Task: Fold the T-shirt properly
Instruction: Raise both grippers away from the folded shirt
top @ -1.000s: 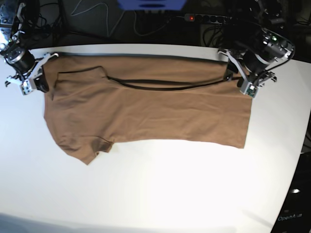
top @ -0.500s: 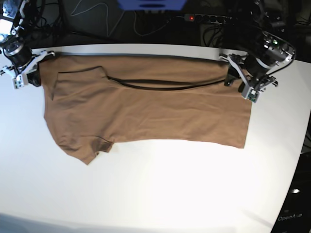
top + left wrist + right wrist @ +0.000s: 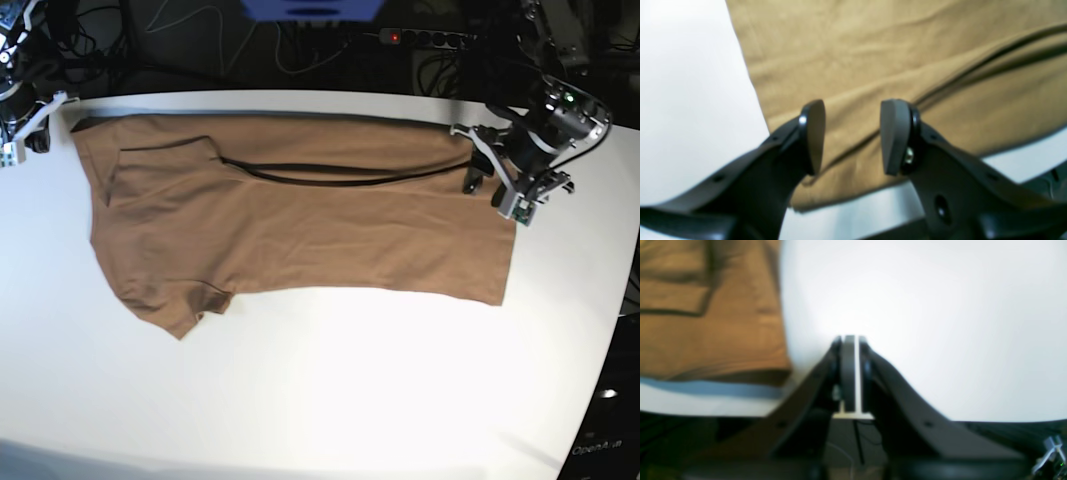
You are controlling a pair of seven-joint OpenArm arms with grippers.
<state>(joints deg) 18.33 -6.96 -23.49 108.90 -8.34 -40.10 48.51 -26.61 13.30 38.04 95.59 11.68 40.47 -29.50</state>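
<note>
My left hand (image 3: 851,136) hovers parted over the T-shirt (image 3: 300,215), which lies half-folded across the far table (image 3: 350,400); my right hand (image 3: 850,373), fingers together, holds nothing. A single-layer grab would undo the fold.

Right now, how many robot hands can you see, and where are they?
2. The left gripper, fingers apart, hovers at the T-shirt's right end in the base view. The right gripper, fingers nearly together, is off the shirt's far left corner.
</note>
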